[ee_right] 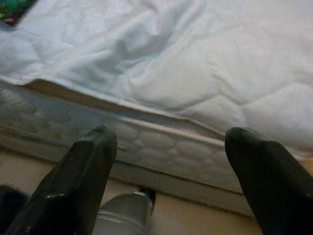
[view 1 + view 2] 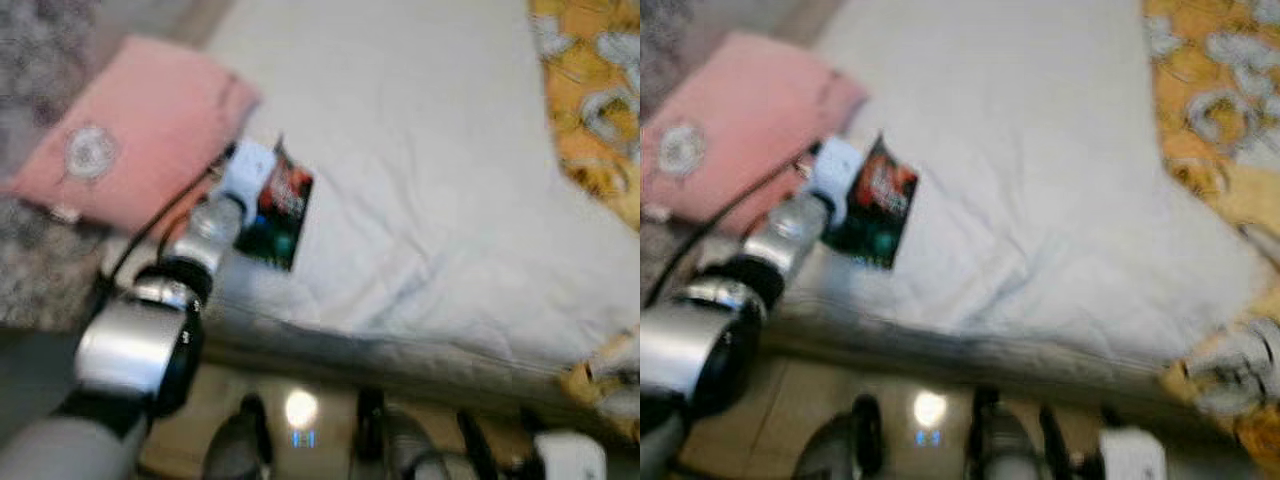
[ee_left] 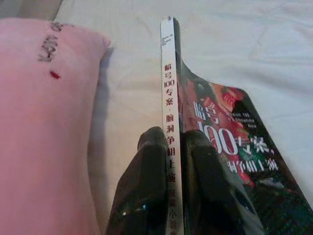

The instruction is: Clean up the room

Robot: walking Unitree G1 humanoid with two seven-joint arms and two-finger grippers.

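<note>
A dark paperback book (image 2: 280,208) with a red and green cover and a white spine (image 3: 168,98) lies at the near edge of a white bed (image 2: 420,150), beside a pink pillow (image 2: 130,130). My left gripper (image 3: 174,156) is shut on the book's spine, one black finger (image 3: 146,191) on each side. My right gripper (image 1: 171,161) is open, hanging in front of the mattress edge (image 1: 161,129) with nothing between its fingers.
A yellow patterned blanket (image 2: 590,90) covers the bed's far right. The pink pillow lies close to the left of the book. A grey patterned cloth (image 2: 40,240) is on the left. Beige floor (image 2: 300,420) runs below the bed edge.
</note>
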